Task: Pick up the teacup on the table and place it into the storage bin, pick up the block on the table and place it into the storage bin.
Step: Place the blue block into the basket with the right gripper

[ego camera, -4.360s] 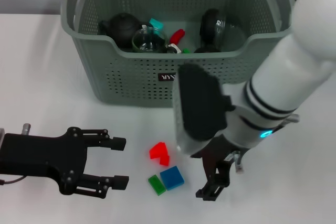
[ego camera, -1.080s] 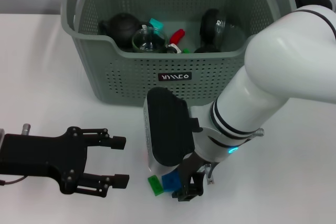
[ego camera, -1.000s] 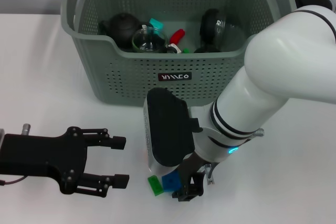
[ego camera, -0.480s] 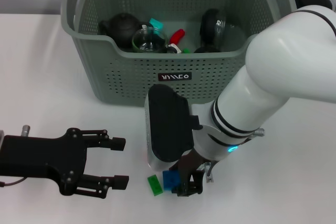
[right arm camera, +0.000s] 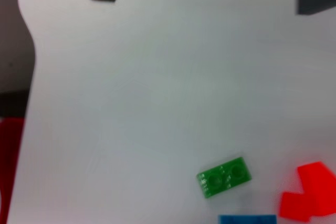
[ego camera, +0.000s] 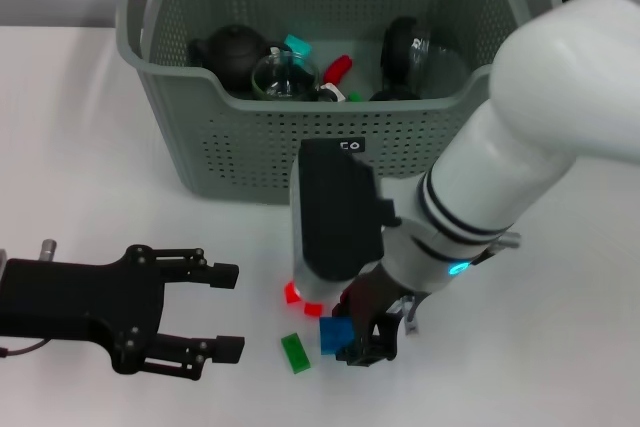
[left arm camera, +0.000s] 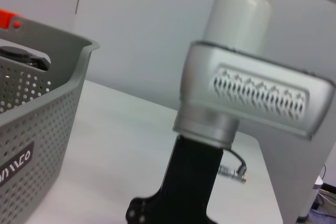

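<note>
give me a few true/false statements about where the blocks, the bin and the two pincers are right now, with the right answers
1. The right pincer is closed on the blue block. True.
2. The green block lies inside the storage bin. False: it lies on the table, beside the blue block.
3. The left pincer is open and holds nothing. True.
4. The red block is in the left pincer. False: it lies on the table near the right arm's wrist.
5. The storage bin is empty. False: it holds a dark teapot and other small items.
</note>
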Tool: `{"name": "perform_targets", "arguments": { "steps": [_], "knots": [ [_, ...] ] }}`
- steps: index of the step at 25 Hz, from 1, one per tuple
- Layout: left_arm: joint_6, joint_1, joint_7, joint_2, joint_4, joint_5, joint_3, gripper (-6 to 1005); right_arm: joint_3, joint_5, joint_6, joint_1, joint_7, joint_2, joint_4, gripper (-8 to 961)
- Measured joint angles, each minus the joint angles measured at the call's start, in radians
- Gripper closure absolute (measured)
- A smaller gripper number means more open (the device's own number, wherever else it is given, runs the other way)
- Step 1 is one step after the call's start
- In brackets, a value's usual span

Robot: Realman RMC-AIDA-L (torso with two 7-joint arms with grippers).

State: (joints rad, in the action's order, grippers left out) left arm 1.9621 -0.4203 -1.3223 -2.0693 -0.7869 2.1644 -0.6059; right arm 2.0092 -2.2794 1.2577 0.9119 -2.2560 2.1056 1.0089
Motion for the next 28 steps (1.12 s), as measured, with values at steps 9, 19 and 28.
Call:
{"name": "perform_targets", "arguments": {
  "steps": [9,19,28],
  "knots": [
    [-0.001,-0.004,0.002,0.002,-0.002,0.000,0.000,189,-0.341,-0.019,0.221,-0.042,0.048,-0.008,0.216,521],
    [-0.004,-0.007,0.009,0.000,-0.002,0.000,0.000,189,-0.657,-0.002,0.116,-0.067,0.050,-0.007,0.369,520],
    [-0.005,-0.010,0.012,0.000,-0.002,-0.012,0.001,189,-0.684,-0.040,-0.211,-0.058,0.045,-0.008,0.227,520]
  ]
}}
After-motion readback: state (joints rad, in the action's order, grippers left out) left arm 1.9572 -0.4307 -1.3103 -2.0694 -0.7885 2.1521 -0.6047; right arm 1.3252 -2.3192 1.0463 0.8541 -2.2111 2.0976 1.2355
